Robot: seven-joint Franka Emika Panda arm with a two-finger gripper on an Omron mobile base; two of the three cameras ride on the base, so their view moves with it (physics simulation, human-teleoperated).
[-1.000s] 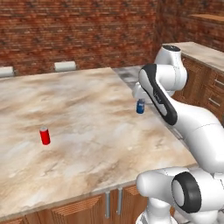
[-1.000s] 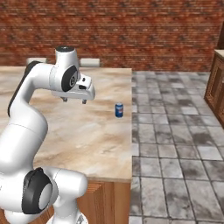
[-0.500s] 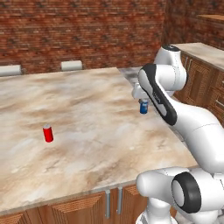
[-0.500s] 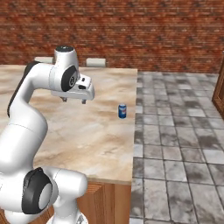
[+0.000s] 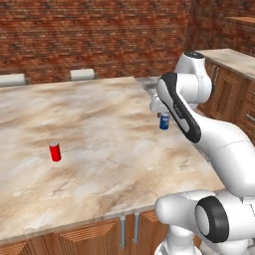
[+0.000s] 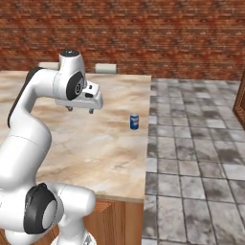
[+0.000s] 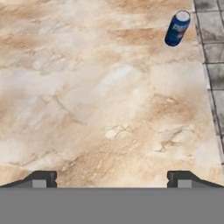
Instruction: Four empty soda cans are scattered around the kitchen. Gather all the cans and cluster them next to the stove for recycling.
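A red soda can (image 5: 55, 151) stands upright on the left part of the marble island counter (image 5: 99, 129). Near the counter's right edge stands a blue can (image 5: 164, 121) (image 6: 134, 121) with a silver top, seen at the upper right in the hand view (image 7: 177, 28). My gripper (image 6: 80, 110) (image 7: 111, 178) hovers above the counter, pointing down, open and empty. It is left of the blue can and well apart from it. The stove is out of view.
Two white chair backs (image 5: 82, 74) (image 5: 11, 79) stand behind the island, in front of a brick wall. A grey tiled floor (image 6: 191, 143) runs to the right of the counter edge. Wooden cabinets (image 5: 234, 94) line the far right.
The whole scene has slid slightly right in both base views, so the base has moved. The arm's pose and the open jaws are unchanged.
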